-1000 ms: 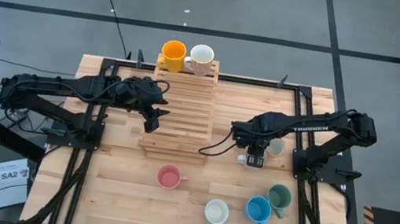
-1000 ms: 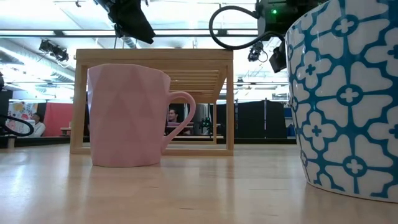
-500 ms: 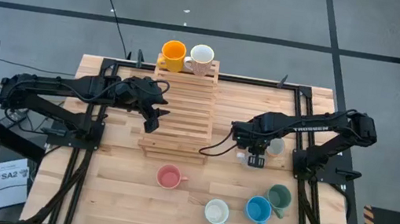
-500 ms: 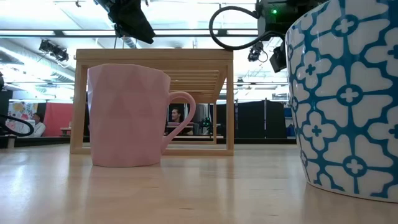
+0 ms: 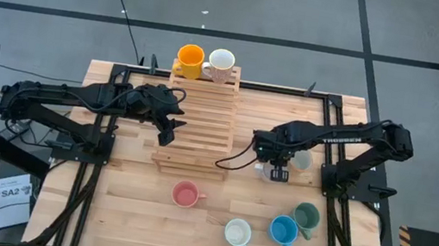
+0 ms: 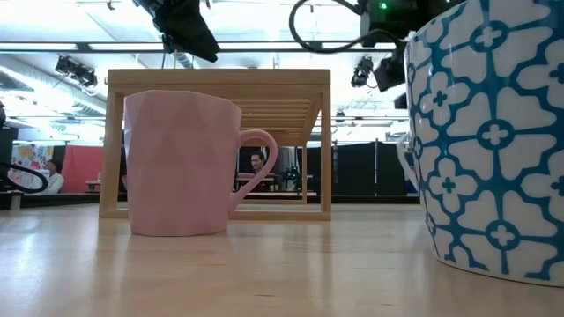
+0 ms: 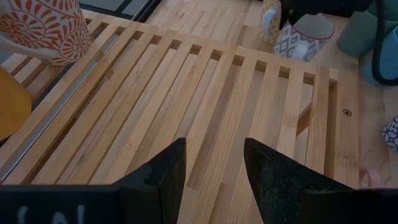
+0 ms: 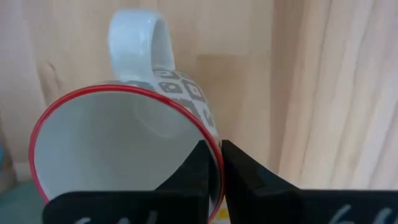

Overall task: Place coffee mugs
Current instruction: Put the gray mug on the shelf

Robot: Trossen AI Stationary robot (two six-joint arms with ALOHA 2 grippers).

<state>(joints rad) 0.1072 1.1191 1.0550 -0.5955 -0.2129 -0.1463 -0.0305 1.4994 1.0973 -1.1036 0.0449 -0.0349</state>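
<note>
Right wrist view is showing the right pincer point(image 8: 211, 163) pinching the red rim of a patterned mug point(image 8: 124, 146), one finger inside, so it can be carried to the rack point(image 5: 197, 124). Compared with a second ago, it is sitting closer to the rack. Left pincer point(image 7: 214, 165) is hovering open over the slats.

Orange mug point(image 5: 190, 57) and white patterned mug point(image 5: 220, 63) upright at 12 o'clock. Pink mug point(image 5: 184, 194), cream mug point(image 5: 237, 232), blue mug point(image 5: 283, 230), green mug point(image 5: 307, 216) upright, 6 to 4 o'clock. Red-rimmed patterned mug point(image 8: 124, 149) at 3 o'clock.
</note>
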